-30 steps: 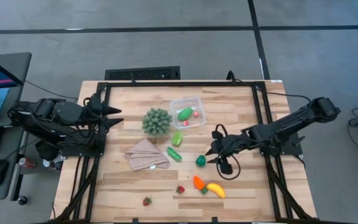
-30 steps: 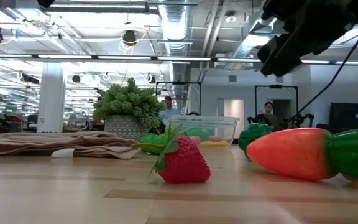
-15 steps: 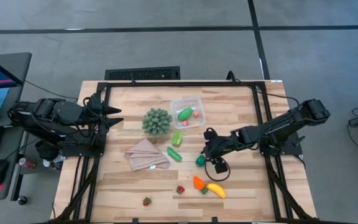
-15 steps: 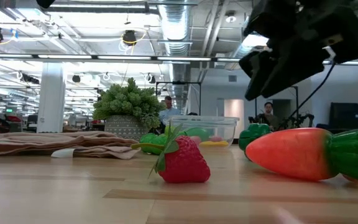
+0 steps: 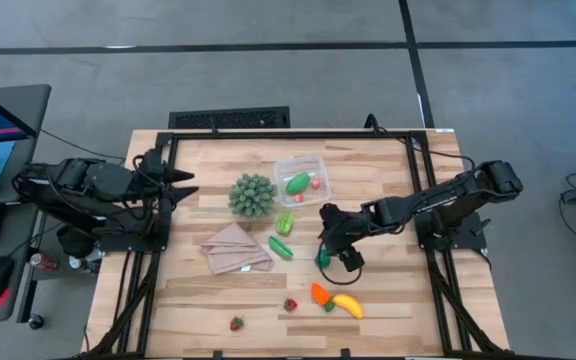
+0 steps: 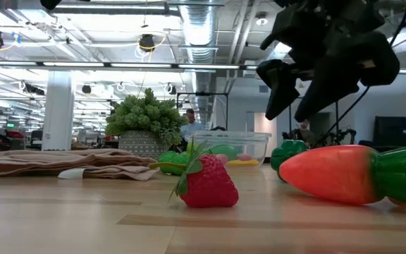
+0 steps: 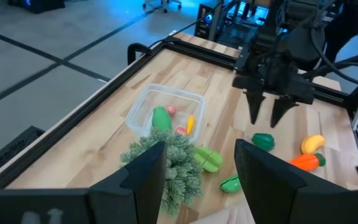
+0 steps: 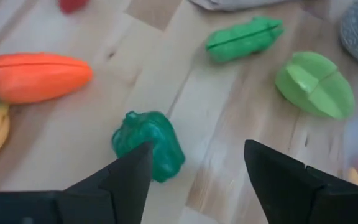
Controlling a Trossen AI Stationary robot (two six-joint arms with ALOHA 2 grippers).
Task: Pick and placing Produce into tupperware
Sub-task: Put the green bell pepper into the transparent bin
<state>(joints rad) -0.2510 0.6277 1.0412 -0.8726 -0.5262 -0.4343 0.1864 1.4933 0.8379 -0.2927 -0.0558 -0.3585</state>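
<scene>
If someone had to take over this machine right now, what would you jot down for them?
Right gripper: open, above the green pepper at mid-table, not holding anything.
Left gripper: open, waiting at the table's left edge.
Tupperware: near the table's far edge, already holding a green piece and a few small bits.
Still on the table: the pepper, two green pods, carrot, banana and two strawberries.
Left to do: probably grasp the pepper next, then move the rest into the tupperware.
</scene>
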